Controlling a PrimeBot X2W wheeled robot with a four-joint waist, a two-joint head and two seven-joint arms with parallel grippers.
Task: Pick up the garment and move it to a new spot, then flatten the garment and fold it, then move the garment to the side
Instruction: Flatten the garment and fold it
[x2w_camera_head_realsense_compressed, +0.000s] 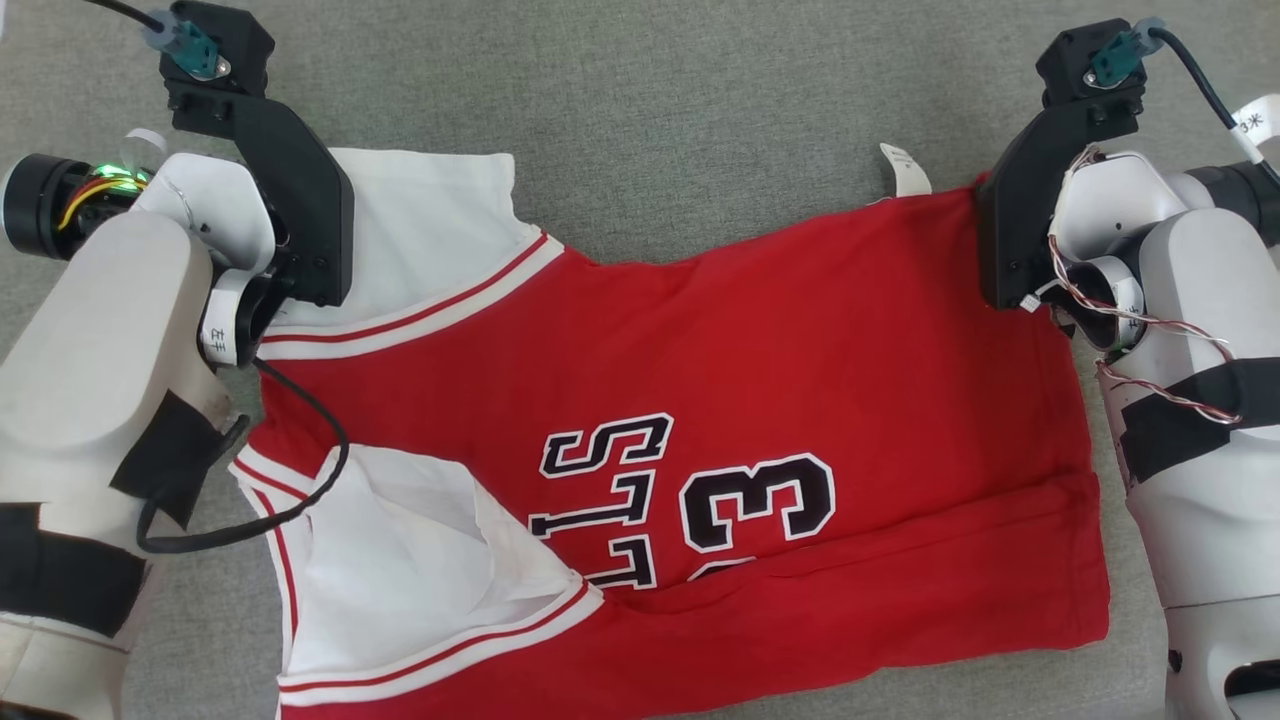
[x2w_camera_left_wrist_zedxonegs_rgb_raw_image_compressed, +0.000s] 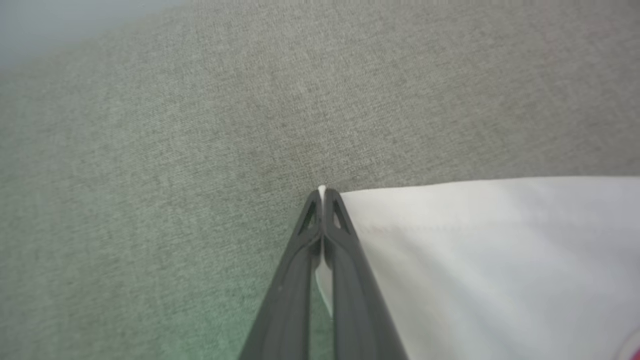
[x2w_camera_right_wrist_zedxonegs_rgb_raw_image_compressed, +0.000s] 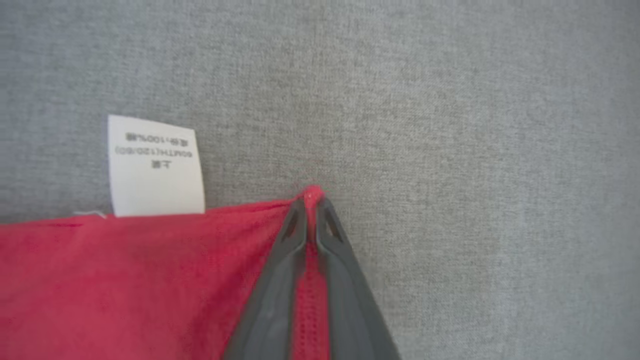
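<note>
The garment (x2w_camera_head_realsense_compressed: 800, 330) lies spread across the table (x2w_camera_head_realsense_compressed: 700, 80), sleeves toward its left edge, hem toward its right. The left pincer (x2w_camera_left_wrist_zedxonegs_rgb_raw_image_compressed: 322, 192) grips the far left corner, the right pincer (x2w_camera_right_wrist_zedxonegs_rgb_raw_image_compressed: 311, 197) the far right, a label (x2w_camera_right_wrist_zedxonegs_rgb_raw_image_compressed: 155, 167) just beside it.

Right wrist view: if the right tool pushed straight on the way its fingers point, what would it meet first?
Probably the grey cloth surface just beyond the tips; depth is unclear. The right tool is pinching a corner of the red jersey, and the white label sits left of that line.
</note>
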